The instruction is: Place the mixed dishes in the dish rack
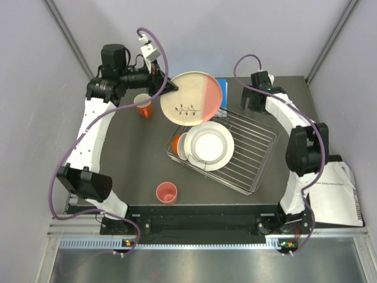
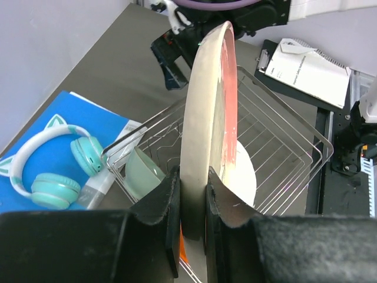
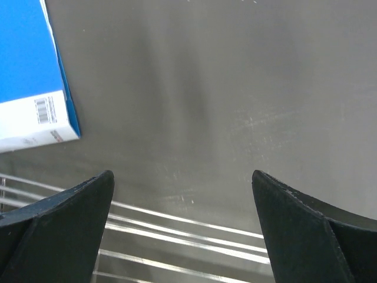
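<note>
The left gripper (image 2: 191, 197) squeezes the rim of the big pink-and-cream plate (image 1: 191, 97) and holds it above the far corner of the dish rack (image 1: 254, 154). From the top the plate looks round. The left wrist view shows it standing on edge, and also a mint green bowl (image 2: 140, 174) in the rack and teal headphones (image 2: 50, 162). The right gripper (image 3: 182, 200) is wide open and holds nothing, near the blue book (image 3: 29, 71)

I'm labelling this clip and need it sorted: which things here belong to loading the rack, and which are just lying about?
Part of the job: dish rack, large pink-and-cream plate, white plate, mint green bowl, orange cup, coral pink cup.

Just lying about: teal headphones, blue book, spiral-bound booklet.
</note>
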